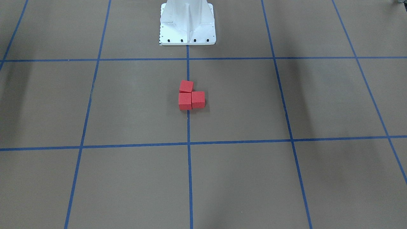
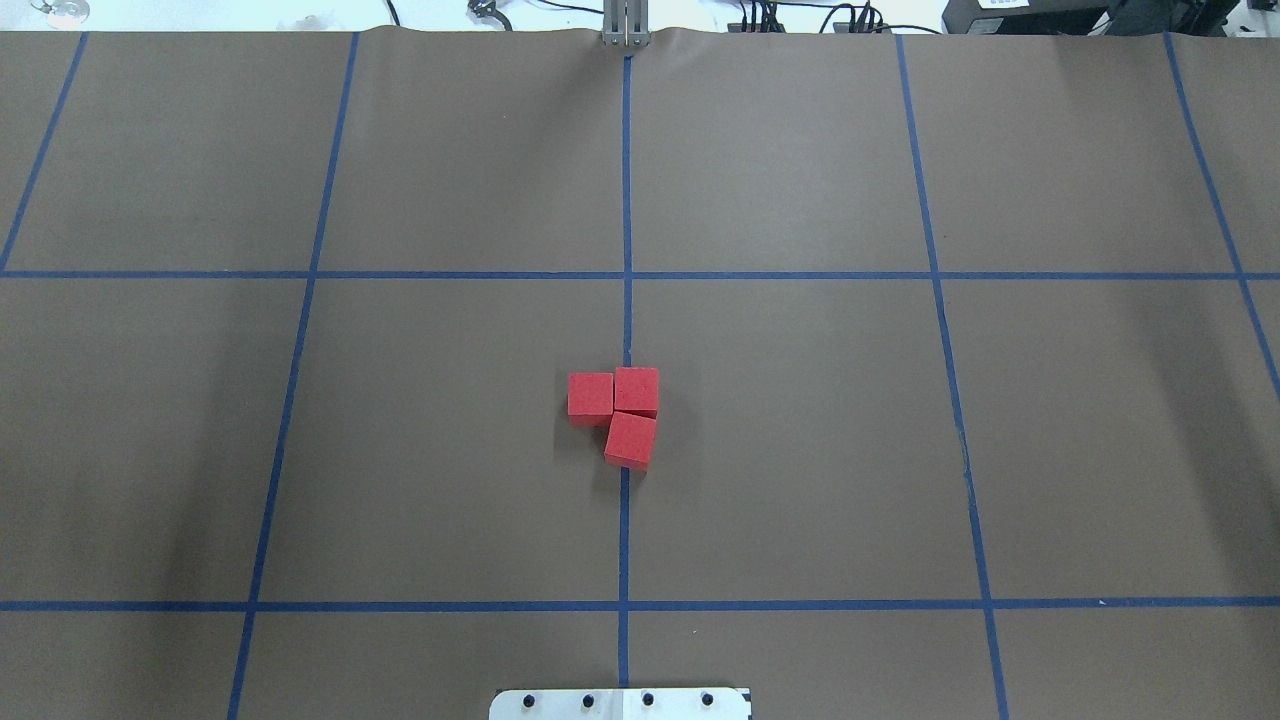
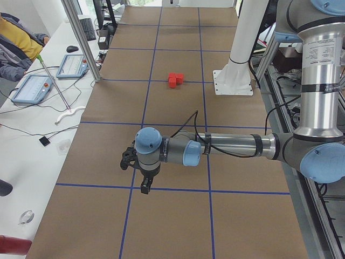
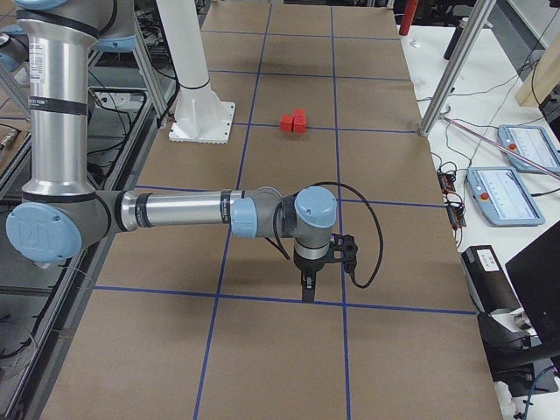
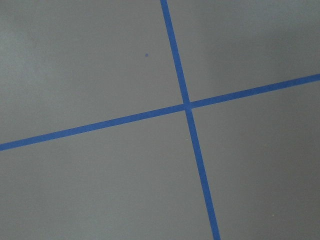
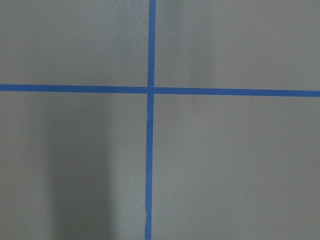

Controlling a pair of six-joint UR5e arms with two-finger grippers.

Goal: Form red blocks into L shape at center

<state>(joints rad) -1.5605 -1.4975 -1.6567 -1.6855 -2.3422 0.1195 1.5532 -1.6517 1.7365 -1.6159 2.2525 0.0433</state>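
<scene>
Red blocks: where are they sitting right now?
In the overhead view, the three small matte red cubes sit touching in an L at the middle blue tape line.
</scene>
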